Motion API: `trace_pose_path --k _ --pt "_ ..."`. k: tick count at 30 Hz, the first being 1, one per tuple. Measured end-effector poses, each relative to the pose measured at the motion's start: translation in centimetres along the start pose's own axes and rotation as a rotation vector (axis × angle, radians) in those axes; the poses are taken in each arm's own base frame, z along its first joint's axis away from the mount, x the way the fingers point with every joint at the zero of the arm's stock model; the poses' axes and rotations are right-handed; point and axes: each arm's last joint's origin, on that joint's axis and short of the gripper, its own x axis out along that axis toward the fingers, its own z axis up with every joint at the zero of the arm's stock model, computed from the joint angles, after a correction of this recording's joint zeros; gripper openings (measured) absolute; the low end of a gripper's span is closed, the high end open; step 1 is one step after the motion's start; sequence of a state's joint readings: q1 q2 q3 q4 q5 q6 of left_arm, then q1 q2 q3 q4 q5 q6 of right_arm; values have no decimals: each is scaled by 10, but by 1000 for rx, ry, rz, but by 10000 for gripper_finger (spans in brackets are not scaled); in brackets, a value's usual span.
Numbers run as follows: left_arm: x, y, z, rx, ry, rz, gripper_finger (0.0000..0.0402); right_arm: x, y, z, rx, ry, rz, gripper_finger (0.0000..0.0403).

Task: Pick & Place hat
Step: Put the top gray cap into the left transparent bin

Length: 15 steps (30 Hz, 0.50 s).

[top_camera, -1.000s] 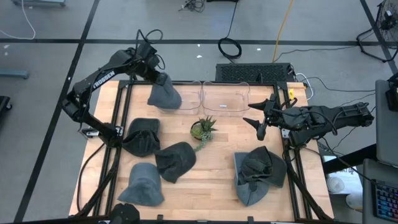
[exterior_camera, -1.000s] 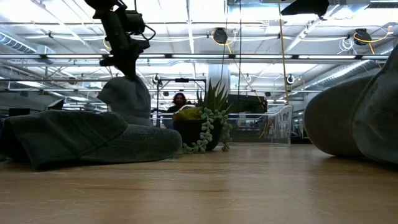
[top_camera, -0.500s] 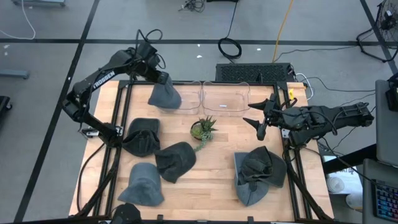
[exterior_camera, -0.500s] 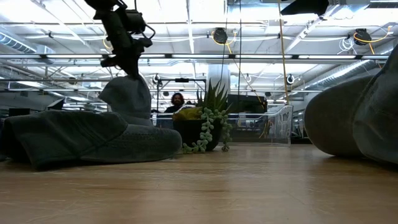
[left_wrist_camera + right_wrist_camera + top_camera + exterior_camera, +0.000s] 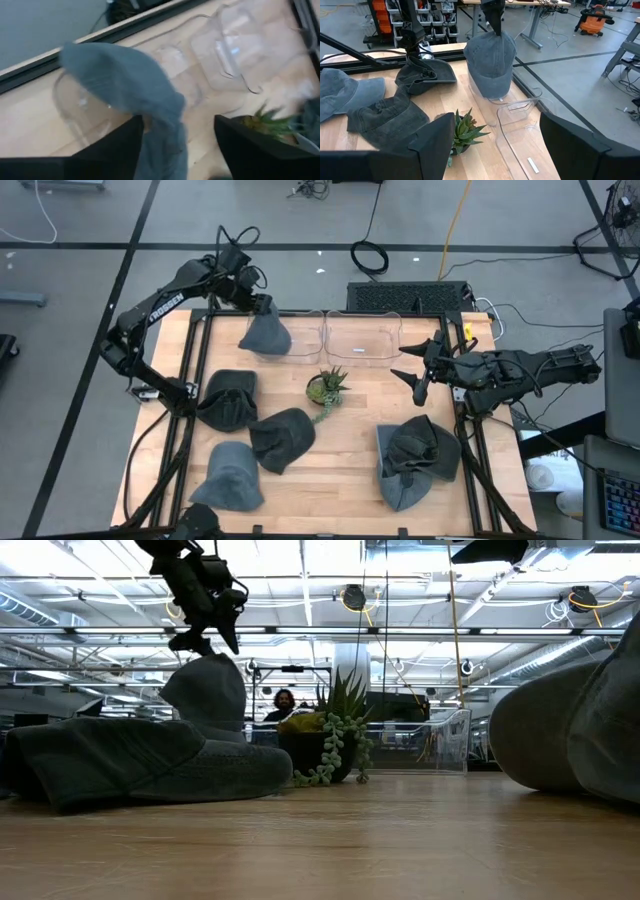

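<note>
A wooden table [image 5: 350, 460] carries several grey hats, two clear plastic bins and a small potted plant [image 5: 326, 388] near its centre. At the table's right edge the right arm waits above the wood, its right gripper [image 5: 412, 372] spread wide and holding nothing, near the two hats heaped at the front right [image 5: 415, 455]. Three more hats lie on the left half: one by the left rail [image 5: 228, 398], one toward the middle [image 5: 281, 438] and one at the front [image 5: 228, 476].

At the back left, the left arm reaches over the left-hand clear bin [image 5: 300, 332]. The blue-grey hat [image 5: 265, 333] stands upright in that bin, its crown uppermost. The left gripper [image 5: 207, 638] sits just above the crown; in the low view its fingers are parted and off the fabric, and in the left wrist view the hat [image 5: 130, 90] lies between the two spread fingers [image 5: 112, 150] without being pinched. The second clear bin [image 5: 362, 338] sits beside it, to the right. A person [image 5: 285, 705] is visible in the room beyond the table.
</note>
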<state>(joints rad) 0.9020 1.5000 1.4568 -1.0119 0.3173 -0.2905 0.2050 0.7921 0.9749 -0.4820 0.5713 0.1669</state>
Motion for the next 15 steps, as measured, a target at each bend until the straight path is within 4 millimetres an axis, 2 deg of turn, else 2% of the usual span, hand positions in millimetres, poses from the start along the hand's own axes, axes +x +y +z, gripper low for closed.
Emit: trace_pose_path --k 3,7,12,15 --pt "-18 -1 -2 -30 -20 73 292 0 0 0 0 0 0 279" --pt "-48 -5 -15 -3 -56 197 309 0 0 0 0 0 0 279" --pt "-70 -16 -35 28 -56 185 309 0 0 0 -13 0 0 279" --pt "-74 -24 -48 56 5 151 298 0 0 0 -31 1 0 279"
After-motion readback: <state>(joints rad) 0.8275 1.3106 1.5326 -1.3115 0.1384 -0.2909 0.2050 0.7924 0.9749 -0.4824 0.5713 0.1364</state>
